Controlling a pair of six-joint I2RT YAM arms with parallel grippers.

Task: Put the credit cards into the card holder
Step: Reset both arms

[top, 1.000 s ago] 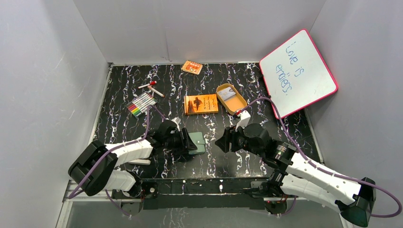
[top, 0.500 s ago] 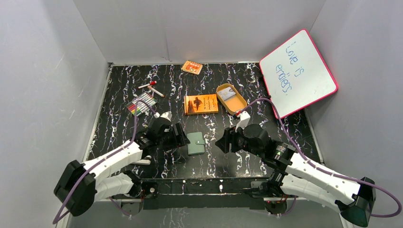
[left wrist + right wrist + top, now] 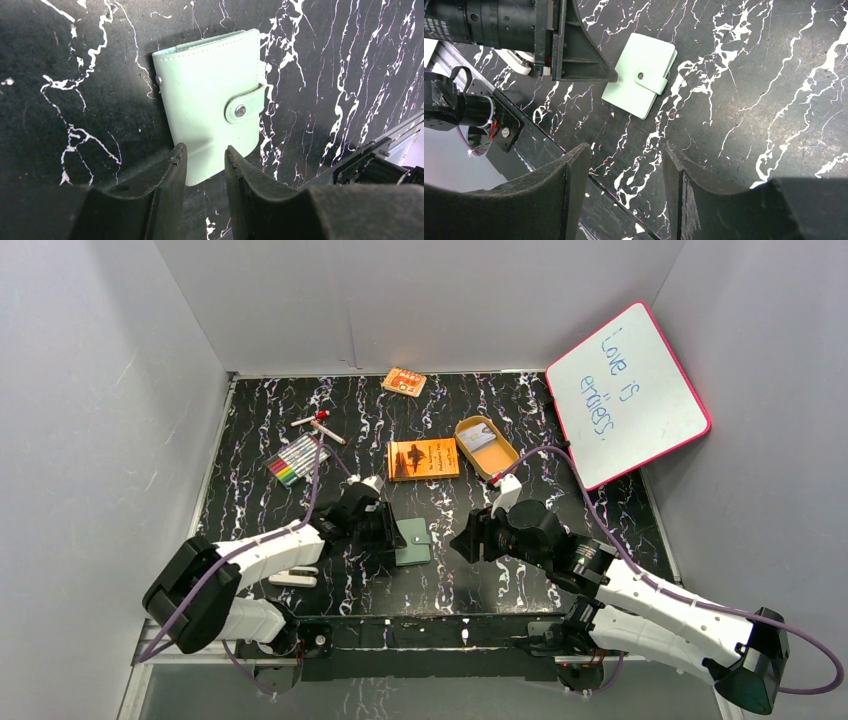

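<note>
Change: Compared with half a second ago, the left claw (image 3: 388, 530) is sitting closer to the card holder (image 3: 413, 541), right at its left edge, where a strip of bench (image 3: 240, 440) was showing between them before. The right claw (image 3: 463, 540) has barely moved, and the holder is lying where it was.
Left claw: its fingers (image 3: 165, 200) are standing a narrow gap apart and gripping nothing. In the left wrist view the tips are framing the holder's near edge at the lower centre of the frame.
Right claw: its fingers (image 3: 569, 200) are spread wide with nothing between them. It is hovering just right of the holder in the top view.
Card holder: it is lying flat and folded closed on the bench, at the lower centre of the top view, between the two claws. In the right wrist view it is showing at upper centre, beyond the fingertips.
Snap tab (image 3: 243, 106): it is wrapping over the holder's right edge in the left wrist view, with its stud pressed down.
Orange book (image 3: 423, 459): it is lying at the centre of the top view, above the holder.
Tan oval tin (image 3: 487, 448): it is sitting just right of the book, with something pale inside that I cannot identify.
Whiteboard (image 3: 627, 395): it is leaning at the upper right.
Markers (image 3: 298, 459): they are lying in a row at centre left.
</note>
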